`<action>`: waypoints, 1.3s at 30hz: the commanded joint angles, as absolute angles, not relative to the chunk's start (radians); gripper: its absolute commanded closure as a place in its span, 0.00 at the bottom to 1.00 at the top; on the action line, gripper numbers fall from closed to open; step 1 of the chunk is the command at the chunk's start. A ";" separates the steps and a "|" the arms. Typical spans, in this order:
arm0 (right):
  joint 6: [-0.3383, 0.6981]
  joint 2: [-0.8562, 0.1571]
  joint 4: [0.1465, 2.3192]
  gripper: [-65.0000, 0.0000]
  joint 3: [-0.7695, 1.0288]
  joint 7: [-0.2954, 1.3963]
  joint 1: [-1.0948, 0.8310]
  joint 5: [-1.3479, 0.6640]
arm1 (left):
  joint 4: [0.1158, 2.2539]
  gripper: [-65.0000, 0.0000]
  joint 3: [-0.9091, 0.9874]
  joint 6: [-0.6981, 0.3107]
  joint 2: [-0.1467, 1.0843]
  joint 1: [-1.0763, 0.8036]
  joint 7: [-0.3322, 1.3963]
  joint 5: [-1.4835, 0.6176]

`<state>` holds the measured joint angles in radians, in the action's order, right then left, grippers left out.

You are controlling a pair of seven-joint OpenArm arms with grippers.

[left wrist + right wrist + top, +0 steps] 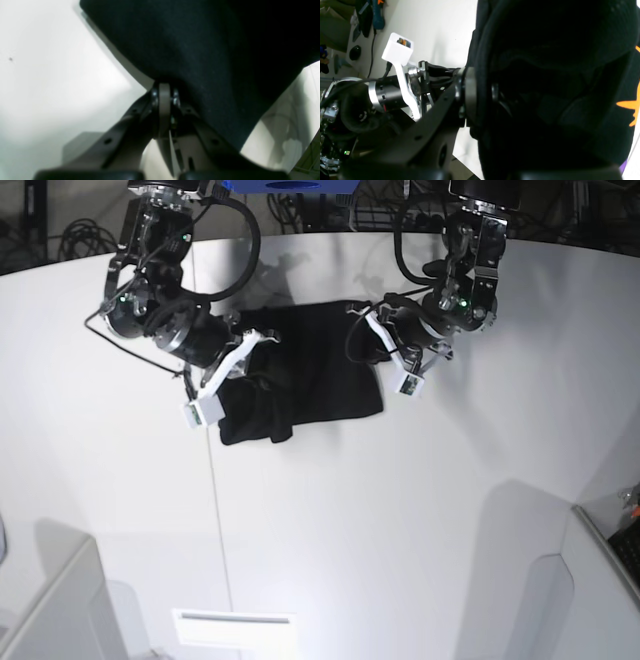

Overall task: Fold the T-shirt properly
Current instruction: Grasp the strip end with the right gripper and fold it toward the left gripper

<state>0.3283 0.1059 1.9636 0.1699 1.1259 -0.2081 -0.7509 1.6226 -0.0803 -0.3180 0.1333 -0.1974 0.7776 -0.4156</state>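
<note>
The T-shirt (310, 370) lies as a bunched black bundle in the middle of the white table (400, 510). My left gripper (360, 315) is at the bundle's far right corner. In the left wrist view its fingers (164, 96) are pressed together on an edge of the black cloth (200, 50), so my left gripper (165, 87) is shut on it. My right gripper (255, 352) is at the bundle's left side. In the right wrist view my right gripper (482, 95) is shut on thick black folds (545, 75), with a bit of orange print (628, 105) showing at the right.
Both arms reach in from the table's far edge. The other arm with its white camera mount (398, 48) shows in the right wrist view. White panels stand at the lower left (60, 610) and lower right (560, 600). A white strip (235, 627) lies near the front.
</note>
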 commanded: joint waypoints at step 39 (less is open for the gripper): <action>0.254 0.097 1.853 1.00 0.004 0.970 -0.170 -0.766 | 1.851 1.00 0.104 -0.320 0.165 -0.305 0.937 -0.406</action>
<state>0.2493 0.0914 1.8385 0.0063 0.9897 -0.1802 -0.7433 1.8317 0.0982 -0.3145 0.1535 -0.3061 0.9401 -0.3977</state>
